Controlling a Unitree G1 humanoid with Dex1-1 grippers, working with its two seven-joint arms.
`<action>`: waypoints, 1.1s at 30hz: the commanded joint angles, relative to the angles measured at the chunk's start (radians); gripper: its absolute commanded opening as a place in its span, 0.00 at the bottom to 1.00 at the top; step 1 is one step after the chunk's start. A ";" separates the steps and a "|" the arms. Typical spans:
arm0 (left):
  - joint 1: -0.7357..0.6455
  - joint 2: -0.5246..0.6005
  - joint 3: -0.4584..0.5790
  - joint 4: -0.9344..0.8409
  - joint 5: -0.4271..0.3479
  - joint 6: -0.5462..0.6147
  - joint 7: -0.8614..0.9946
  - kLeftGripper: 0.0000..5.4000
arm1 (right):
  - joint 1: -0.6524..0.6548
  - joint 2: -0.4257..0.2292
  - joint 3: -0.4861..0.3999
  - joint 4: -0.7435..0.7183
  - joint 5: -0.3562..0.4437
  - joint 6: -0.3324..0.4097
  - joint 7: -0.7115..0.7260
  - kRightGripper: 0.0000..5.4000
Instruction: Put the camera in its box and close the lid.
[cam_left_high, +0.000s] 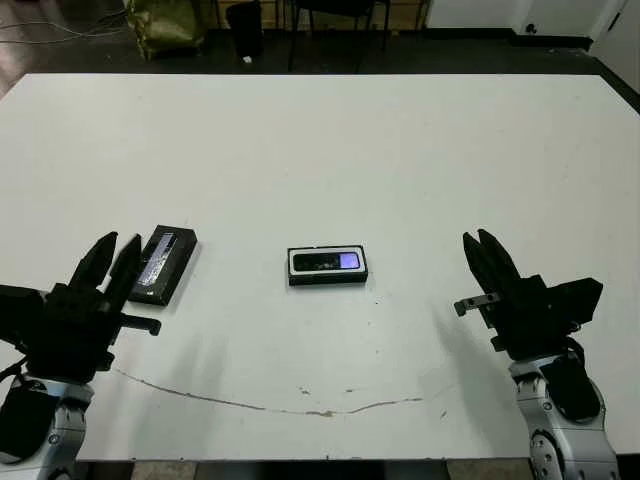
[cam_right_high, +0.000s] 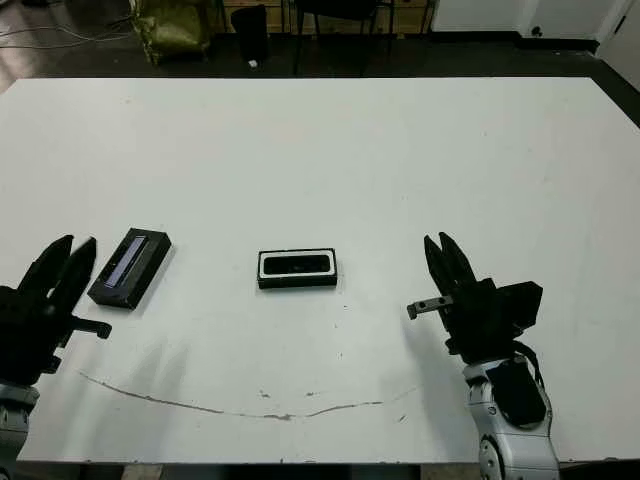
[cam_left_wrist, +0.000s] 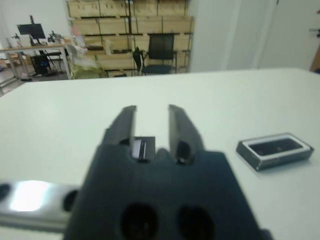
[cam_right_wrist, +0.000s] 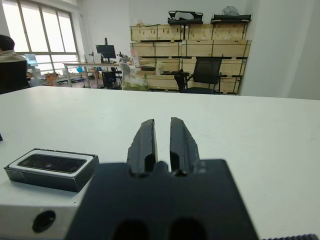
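The box (cam_left_high: 328, 279), a black tray with white lining, sits at the table's middle. The camera (cam_left_high: 330, 262) lies inside it, its purple patch toward the right. The lid (cam_left_high: 163, 264) rests flat on the table to the left, apart from the box, silvery print up. My left gripper (cam_left_high: 120, 242) hovers open just left of the lid, holding nothing. My right gripper (cam_left_high: 477, 238) hovers to the right of the box, its fingers a narrow gap apart and empty. The right wrist view shows the box (cam_right_wrist: 50, 170) off to the side of the fingers.
A thin brown crack line (cam_left_high: 260, 405) runs across the white table (cam_left_high: 400, 150) near its front edge. Chairs and a green bag stand on the dark floor beyond the far edge. A person sits far off in the right wrist view.
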 joint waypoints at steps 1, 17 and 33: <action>-0.006 0.046 -0.009 0.025 -0.018 0.052 -0.027 0.41 | 0.015 0.003 0.002 -0.003 -0.006 0.017 -0.012 0.00; -0.126 0.063 0.034 0.111 -0.139 0.268 0.057 0.99 | 0.015 -0.008 0.008 -0.039 -0.004 0.071 -0.023 0.00; -0.202 0.121 0.119 0.160 -0.308 0.502 0.089 0.99 | 0.023 -0.003 0.017 -0.021 -0.008 0.046 -0.024 0.00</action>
